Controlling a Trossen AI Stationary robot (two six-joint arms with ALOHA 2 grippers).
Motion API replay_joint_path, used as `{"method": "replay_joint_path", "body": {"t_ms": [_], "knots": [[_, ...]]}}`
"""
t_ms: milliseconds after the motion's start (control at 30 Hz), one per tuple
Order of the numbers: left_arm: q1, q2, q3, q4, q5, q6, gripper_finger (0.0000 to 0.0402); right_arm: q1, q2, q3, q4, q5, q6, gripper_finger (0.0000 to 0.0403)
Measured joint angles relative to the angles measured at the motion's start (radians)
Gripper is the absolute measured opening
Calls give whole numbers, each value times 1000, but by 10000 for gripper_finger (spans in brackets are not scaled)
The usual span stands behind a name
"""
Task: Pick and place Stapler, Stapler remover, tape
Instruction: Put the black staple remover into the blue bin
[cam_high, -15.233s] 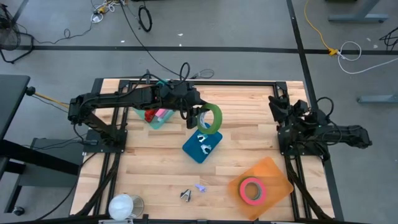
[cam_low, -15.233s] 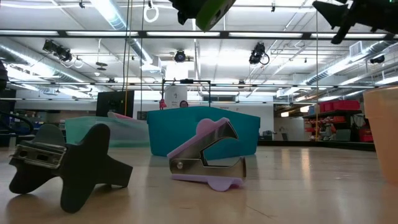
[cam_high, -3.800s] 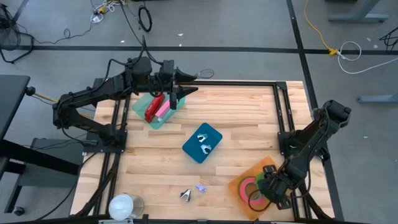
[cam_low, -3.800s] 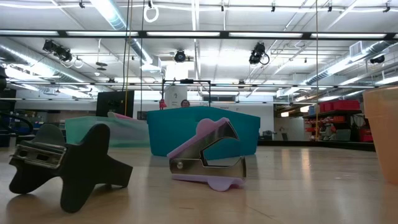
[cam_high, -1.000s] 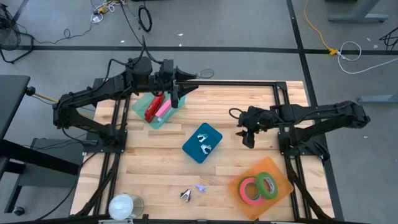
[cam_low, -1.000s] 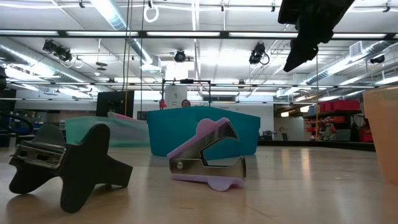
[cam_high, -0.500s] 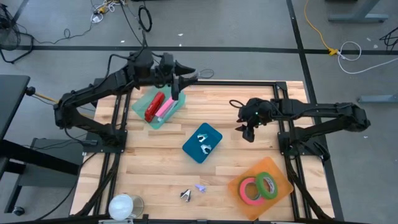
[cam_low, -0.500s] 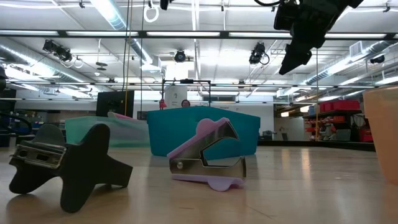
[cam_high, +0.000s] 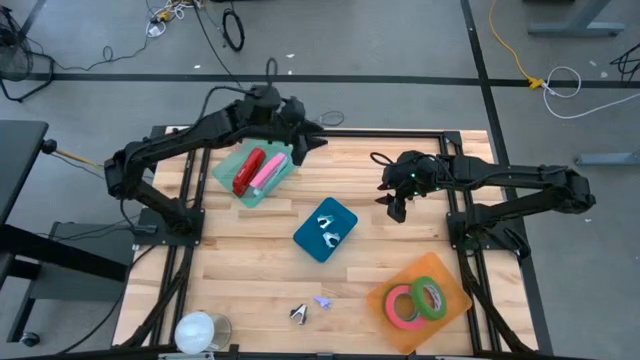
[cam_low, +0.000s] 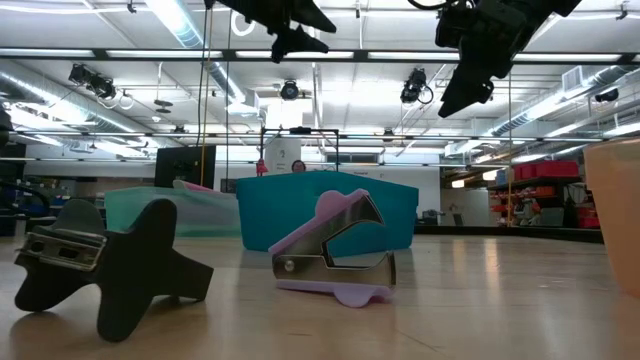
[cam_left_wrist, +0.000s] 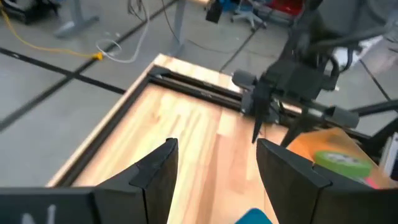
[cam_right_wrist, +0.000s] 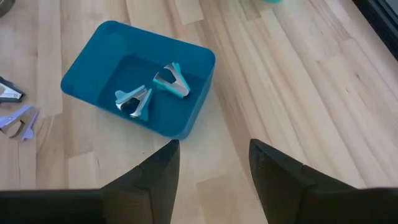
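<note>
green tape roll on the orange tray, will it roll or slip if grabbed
The green tape roll lies tilted in the orange tray, partly on top of the pink roll, so it probably won't roll. Its open ring likely suits a rim pinch, and it's probably light.

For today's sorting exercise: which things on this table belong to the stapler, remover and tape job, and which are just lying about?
Job:
- red stapler in teal tray
- staple removers in blue bin
- loose removers
- tape rolls on orange tray

Lying about:
- white cup
- floor cables
</note>
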Motion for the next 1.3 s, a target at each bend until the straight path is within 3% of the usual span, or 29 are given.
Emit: {"method": "replay_joint_path", "body": {"t_ms": [233,533,700,933,1200,1300], "knots": [[-5,70,0,-23,27,-6,220,0,0,0,0,2,0,192],[-39,134,0,-231,22,-10,220,0,0,0,36,17,0,192],[-95,145,-2,-286,-24,26,220,0,0,0,58,68,-1,192],[-123,143,-2,-398,-221,-61,220,0,0,0,99,69,-1,192],[-88,143,-2,-650,-282,-147,220,0,0,0,139,69,-1,192],[-85,143,-2,-673,-242,-156,220,0,0,0,147,69,-4,192]]}}
